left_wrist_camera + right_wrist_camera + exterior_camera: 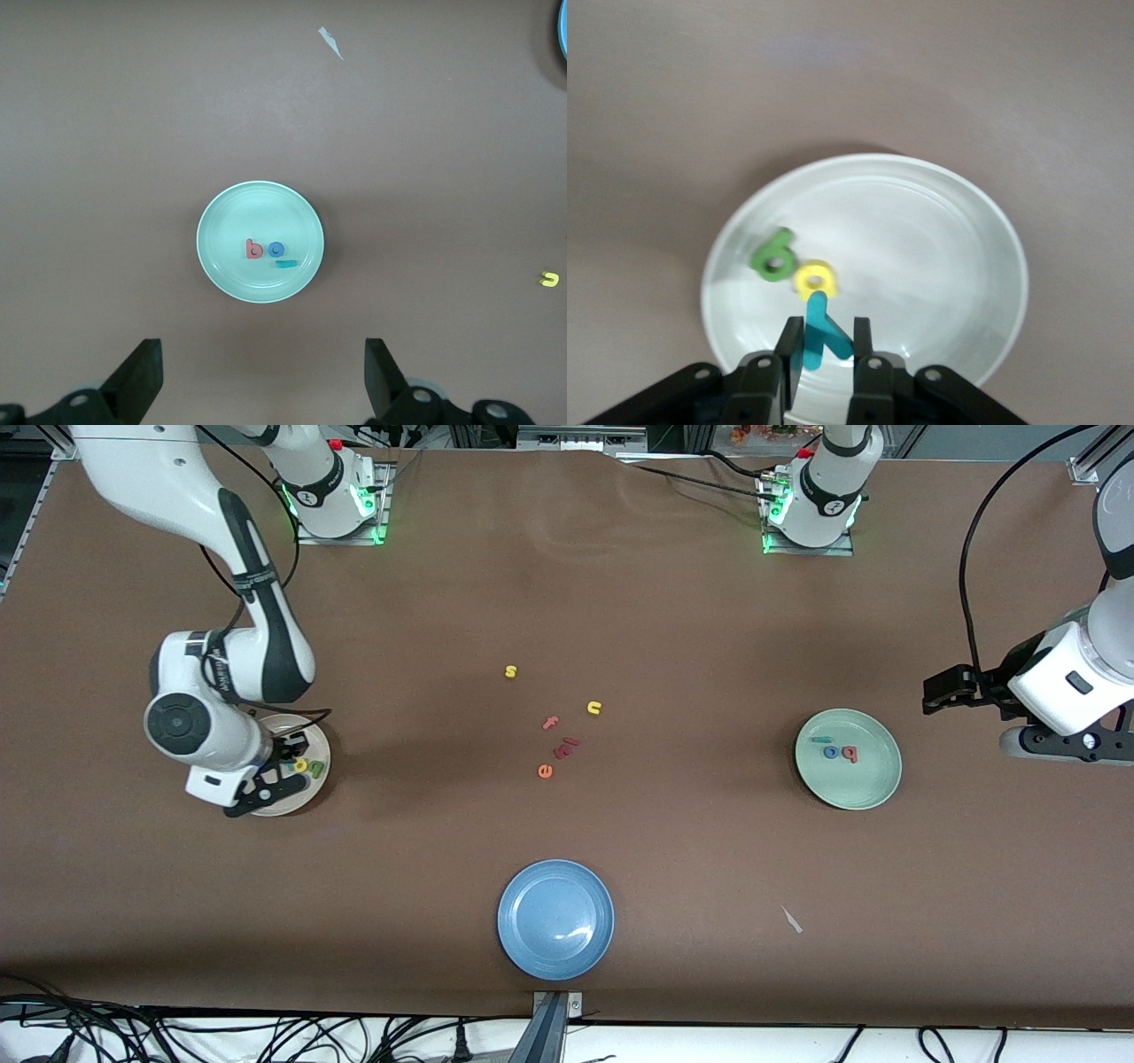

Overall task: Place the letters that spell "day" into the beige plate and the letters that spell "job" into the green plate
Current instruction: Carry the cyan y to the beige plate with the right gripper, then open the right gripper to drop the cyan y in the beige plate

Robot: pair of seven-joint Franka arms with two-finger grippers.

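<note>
In the front view I have the right gripper [282, 772] down over the beige plate [312, 788], which sits at the right arm's end of the table, well apart from the green plate [873, 779] at the left arm's end. The left gripper [941, 691] hangs just beside the green plate, waiting. Near the middle of the table lie spare letters, among them a yellow s [510, 671] and an orange e [545, 771]; a blue plate [555, 919] lies nearer the camera than they do.

In the left wrist view, the left gripper's jaws stand wide apart with nothing in them. In the green plate [221, 266] lie the pink b [254, 250], the blue o [277, 251] and the teal j [285, 263], close together.

In the right wrist view, the right gripper [825, 354] is pinching the teal y [820, 333] between narrow jaws, low inside the beige plate [957, 257], touching the yellow a [814, 279], with the green d [774, 256] beside it.

I judge this the last drop: next I let go fully and lift straight up without dragging the y.
</note>
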